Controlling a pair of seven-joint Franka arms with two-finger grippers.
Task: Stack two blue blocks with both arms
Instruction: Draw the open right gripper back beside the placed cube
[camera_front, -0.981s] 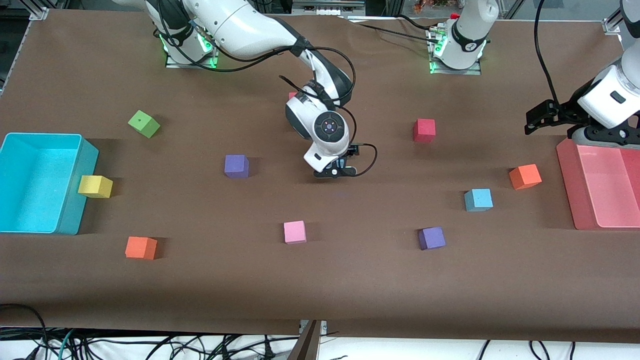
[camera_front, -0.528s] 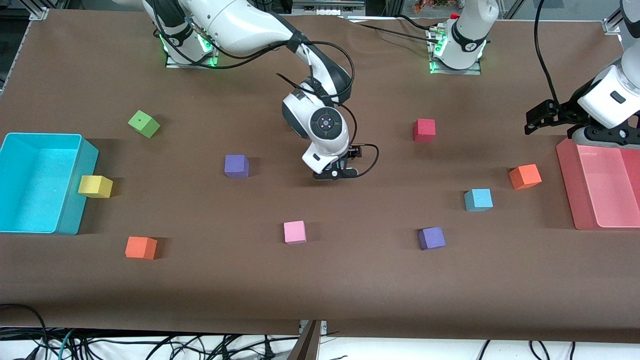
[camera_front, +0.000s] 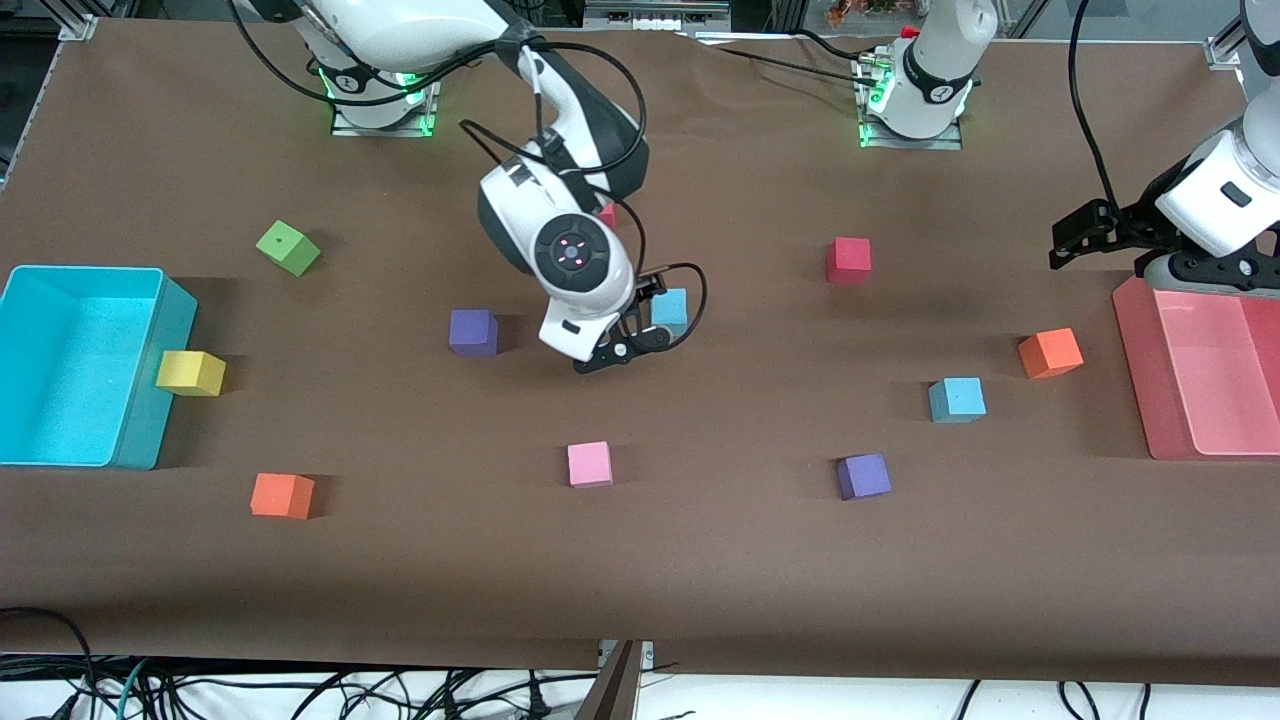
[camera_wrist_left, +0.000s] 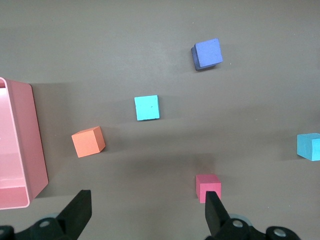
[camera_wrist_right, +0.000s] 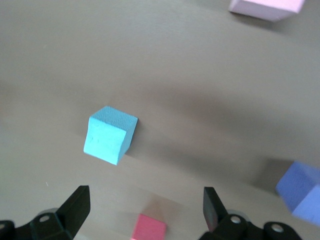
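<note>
The right gripper (camera_front: 618, 352) is being held wide open and empty over the table's middle, just beside one blue block (camera_front: 669, 307). The other blue block (camera_front: 956, 399) is lying near the orange cube (camera_front: 1050, 353). The left gripper (camera_front: 1075, 238) is waiting, spread and empty, by the pink bin (camera_front: 1140, 380).
</note>
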